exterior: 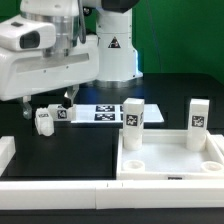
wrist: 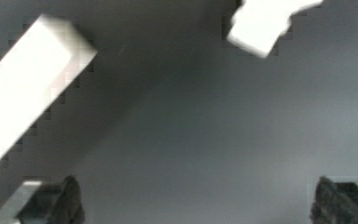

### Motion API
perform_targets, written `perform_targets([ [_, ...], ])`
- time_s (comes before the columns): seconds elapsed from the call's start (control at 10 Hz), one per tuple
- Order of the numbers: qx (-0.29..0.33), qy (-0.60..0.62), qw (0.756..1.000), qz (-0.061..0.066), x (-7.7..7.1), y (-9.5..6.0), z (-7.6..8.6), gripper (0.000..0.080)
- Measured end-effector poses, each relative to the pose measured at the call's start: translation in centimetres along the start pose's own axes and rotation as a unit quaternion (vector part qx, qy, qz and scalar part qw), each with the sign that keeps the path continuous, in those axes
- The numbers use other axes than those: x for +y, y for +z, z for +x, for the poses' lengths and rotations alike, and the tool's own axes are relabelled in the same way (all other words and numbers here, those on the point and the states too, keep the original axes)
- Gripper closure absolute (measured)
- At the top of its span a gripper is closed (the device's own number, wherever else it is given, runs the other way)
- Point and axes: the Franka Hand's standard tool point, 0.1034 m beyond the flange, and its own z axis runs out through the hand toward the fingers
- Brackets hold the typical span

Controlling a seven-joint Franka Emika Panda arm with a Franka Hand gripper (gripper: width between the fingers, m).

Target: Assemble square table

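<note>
The white square tabletop (exterior: 172, 158) lies at the exterior view's right, rim up. Two white legs stand upright at its far corners, one (exterior: 134, 116) on the left and one (exterior: 198, 114) on the right, each with a black-and-white tag. Two more tagged legs (exterior: 45, 121) (exterior: 66, 112) lie on the dark table under the arm. My gripper (wrist: 201, 205) is open; its dark fingertips (wrist: 51, 200) stand far apart over bare table with nothing between them. A white piece (wrist: 270, 24) shows at the edge of the wrist view; what it is I cannot tell.
The marker board (exterior: 105, 111) lies flat to the right of the lying legs. A long white bar (exterior: 100, 190) runs along the front edge, and another white block (exterior: 5, 152) sits at the exterior view's left. A white bar (wrist: 34, 90) crosses the wrist view diagonally.
</note>
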Motion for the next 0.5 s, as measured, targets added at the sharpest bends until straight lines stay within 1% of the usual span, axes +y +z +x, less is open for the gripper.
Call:
perform_targets([
  [0.2, 0.0, 0.0, 1.0, 0.0, 0.0, 0.0, 0.1, 0.015],
  [0.3, 0.003, 0.017, 1.0, 0.004, 0.0, 0.5, -0.7, 0.015],
  [0.4, 0.002, 0.058, 0.998, 0.02, -0.4, 1.9, -3.1, 0.015],
  [0.5, -0.006, 0.07, 0.997, 0.029, -0.8, 3.2, -4.7, 0.015],
])
